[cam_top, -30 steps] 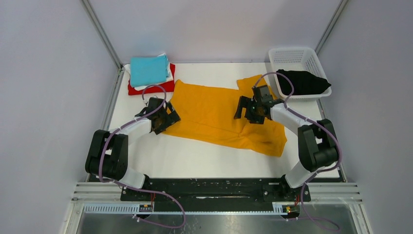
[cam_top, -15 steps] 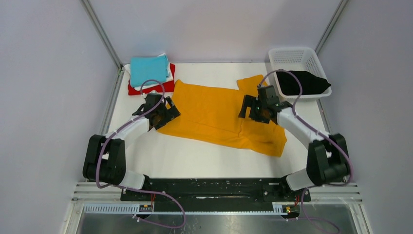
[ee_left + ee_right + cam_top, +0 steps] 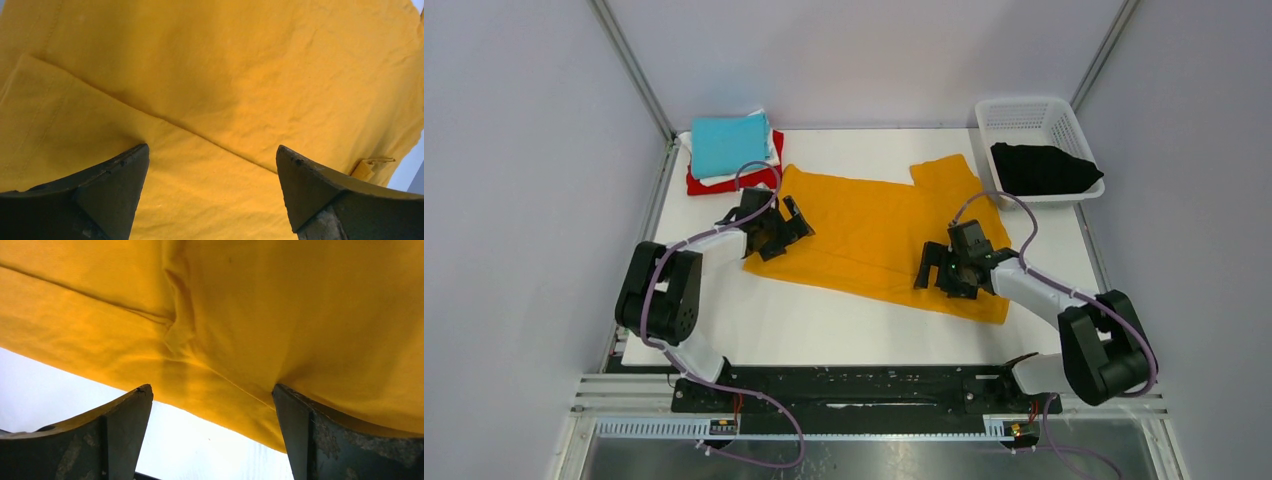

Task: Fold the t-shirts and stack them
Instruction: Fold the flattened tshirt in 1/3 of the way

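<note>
The orange-yellow t-shirt (image 3: pixel 869 230) lies spread flat across the middle of the white table. My left gripper (image 3: pixel 792 222) is open and low over the shirt's left part; in the left wrist view (image 3: pixel 212 150) cloth with a fold line (image 3: pixel 200 132) fills the gap between the fingers. My right gripper (image 3: pixel 936 277) is open over the shirt's near hem; the right wrist view (image 3: pixel 212 390) shows the hem edge (image 3: pixel 220 415) and bare table between the fingers. Neither holds cloth. A black t-shirt (image 3: pixel 1044 168) lies in the basket. Teal (image 3: pixel 729 143), white (image 3: pixel 686 141) and red (image 3: pixel 709 183) shirts are stacked at the back left.
The white mesh basket (image 3: pixel 1024 112) stands at the back right corner. The folded stack sits by the left wall's metal post (image 3: pixel 639 80). A strip of bare white table (image 3: pixel 824 320) runs between the shirt's near hem and the arm bases.
My left gripper moved right onto the shirt's left part. My right gripper moved toward the near edge, from the shirt's far right to its near hem. The shirt's top right sleeve is uncovered.
</note>
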Controlling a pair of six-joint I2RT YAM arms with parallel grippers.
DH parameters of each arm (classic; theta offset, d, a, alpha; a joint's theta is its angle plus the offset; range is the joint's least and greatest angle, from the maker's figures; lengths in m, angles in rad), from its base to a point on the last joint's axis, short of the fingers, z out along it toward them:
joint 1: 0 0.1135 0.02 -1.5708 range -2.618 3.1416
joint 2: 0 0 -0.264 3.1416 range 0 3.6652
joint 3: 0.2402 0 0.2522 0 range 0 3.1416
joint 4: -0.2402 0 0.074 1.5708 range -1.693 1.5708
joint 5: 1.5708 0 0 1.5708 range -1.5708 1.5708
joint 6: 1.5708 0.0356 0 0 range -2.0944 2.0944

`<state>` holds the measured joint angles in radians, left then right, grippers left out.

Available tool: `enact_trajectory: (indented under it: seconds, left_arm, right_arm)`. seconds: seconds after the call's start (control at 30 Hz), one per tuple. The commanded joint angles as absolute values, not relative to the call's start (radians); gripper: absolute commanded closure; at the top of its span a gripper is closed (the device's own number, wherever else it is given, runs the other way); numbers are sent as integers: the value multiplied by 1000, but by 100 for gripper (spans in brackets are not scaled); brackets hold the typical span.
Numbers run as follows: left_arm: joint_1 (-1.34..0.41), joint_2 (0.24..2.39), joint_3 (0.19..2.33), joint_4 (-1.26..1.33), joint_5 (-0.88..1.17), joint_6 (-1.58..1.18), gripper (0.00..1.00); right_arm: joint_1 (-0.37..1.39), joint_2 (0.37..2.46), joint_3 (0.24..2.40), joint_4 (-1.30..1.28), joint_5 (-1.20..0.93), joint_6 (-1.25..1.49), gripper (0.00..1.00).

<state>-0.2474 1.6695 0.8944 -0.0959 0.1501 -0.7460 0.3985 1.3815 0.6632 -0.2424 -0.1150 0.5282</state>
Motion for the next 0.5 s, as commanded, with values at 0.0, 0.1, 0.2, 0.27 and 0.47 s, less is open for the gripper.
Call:
enact_trajectory:
  seconds: [0.0,0.1,0.2,0.27,0.47]
  left_arm:
    - [-247,1559,742,-144,77,-782,1]
    - [-248,1428,604,-154,76,-815,1]
    - [-249,1275,478,-208,38,-845,1]
    - [-248,1175,418,-258,27,-859,1]
    - [-248,945,345,-384,-50,-877,1]
  right_arm:
    - [400,1304,590,-424,-63,547,0]
    - [400,1266,535,-479,-119,543,0]
    - [400,1225,481,-497,-182,549,1]
    - [402,1179,482,-515,-173,559,1]
    - [402,1075,507,-627,-207,623,0]
